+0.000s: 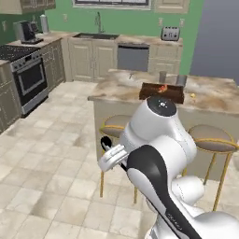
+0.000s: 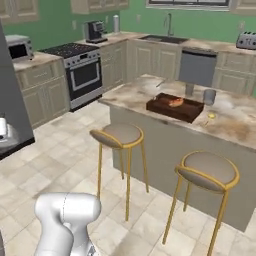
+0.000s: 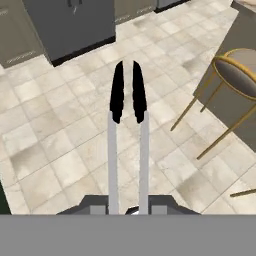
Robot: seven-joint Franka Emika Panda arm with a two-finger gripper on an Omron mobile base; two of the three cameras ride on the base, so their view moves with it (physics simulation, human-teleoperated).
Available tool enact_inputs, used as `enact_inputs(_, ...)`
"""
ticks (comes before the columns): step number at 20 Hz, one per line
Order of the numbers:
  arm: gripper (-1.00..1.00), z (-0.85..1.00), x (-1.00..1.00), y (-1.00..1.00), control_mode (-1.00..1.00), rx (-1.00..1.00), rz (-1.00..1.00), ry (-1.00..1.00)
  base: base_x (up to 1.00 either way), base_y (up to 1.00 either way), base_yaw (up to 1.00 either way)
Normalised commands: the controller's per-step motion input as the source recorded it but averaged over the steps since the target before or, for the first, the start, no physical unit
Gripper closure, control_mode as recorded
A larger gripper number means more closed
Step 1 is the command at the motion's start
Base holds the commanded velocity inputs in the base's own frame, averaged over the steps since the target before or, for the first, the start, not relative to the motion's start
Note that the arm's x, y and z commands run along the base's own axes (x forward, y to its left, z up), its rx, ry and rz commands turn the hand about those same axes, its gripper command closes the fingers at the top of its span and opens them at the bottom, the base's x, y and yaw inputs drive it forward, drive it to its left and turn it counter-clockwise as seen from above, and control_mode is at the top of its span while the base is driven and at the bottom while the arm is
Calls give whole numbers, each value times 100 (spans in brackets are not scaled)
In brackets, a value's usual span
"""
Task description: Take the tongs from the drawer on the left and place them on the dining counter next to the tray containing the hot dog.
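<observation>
In the hand view my gripper (image 3: pixel 129 206) is shut on the tongs (image 3: pixel 128 145). Their two thin silver arms run forward side by side to black ends, above the tiled floor. From the left base view the hand (image 1: pixel 111 156) hangs low in front of the dining counter (image 1: pixel 119 88), with a black end of the tongs (image 1: pixel 106 141) poking out. The dark brown tray (image 1: pixel 161 93) (image 2: pixel 174 108) lies on the counter (image 2: pixel 135 92) and holds the reddish hot dog (image 1: pixel 162 87) (image 2: pixel 176 102). The drawer is out of view.
Two gold-legged stools (image 2: pixel 119 135) (image 2: pixel 207 171) stand along the near side of the counter. Two grey cups (image 2: pixel 189 89) (image 2: pixel 209 96) stand behind the tray. A stove (image 1: pixel 28 77) and cabinets line the left wall, and a sink (image 1: pixel 95 35) sits at the back.
</observation>
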Motion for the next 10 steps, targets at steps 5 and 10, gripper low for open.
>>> enact_inputs(5,100,0,0,0,100,0,0,0,25,71,-86)
enact_inputs(10,100,0,0,0,100,0,0,0,0,98,-69)
